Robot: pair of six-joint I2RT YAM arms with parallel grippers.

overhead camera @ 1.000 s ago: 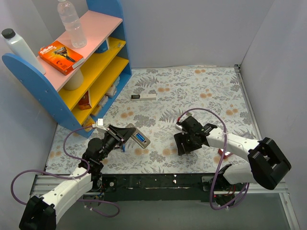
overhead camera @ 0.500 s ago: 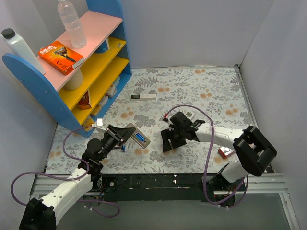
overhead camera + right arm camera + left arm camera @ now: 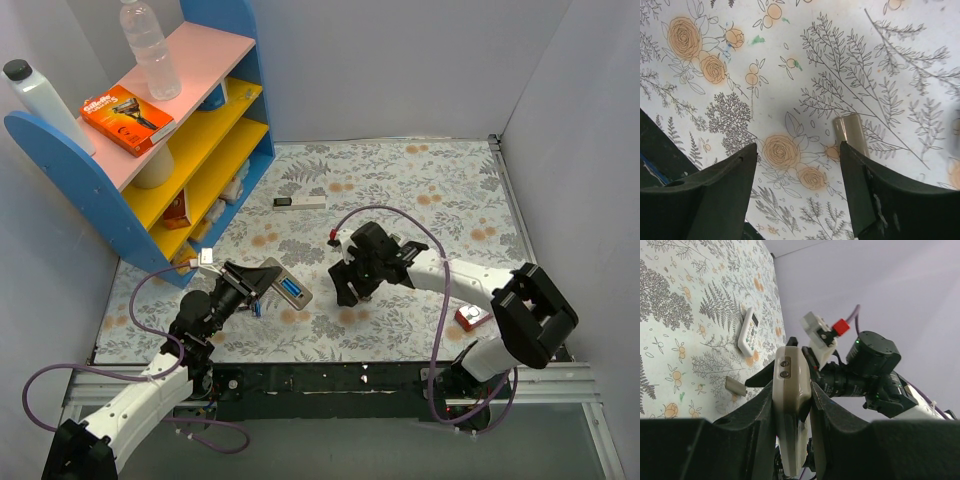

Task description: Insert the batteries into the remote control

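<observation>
My left gripper is shut on the remote control and holds it tilted above the mat. Its back compartment is open, with blue batteries lying in it. In the left wrist view the remote stands edge-on between the fingers of the left gripper. My right gripper is open and empty just right of the remote, low over the mat. In the right wrist view the right gripper has a small beige cover piece lying by its right finger. The piece also shows in the left wrist view.
A slim white remote lies on the mat beyond the right arm. A long white bar with a black end lies at the back. A blue shelf unit stands at left. A small red and white object lies at right.
My right arm has swung left across the mat, bringing its open gripper close to the held remote. The left arm and remote have stayed put.
</observation>
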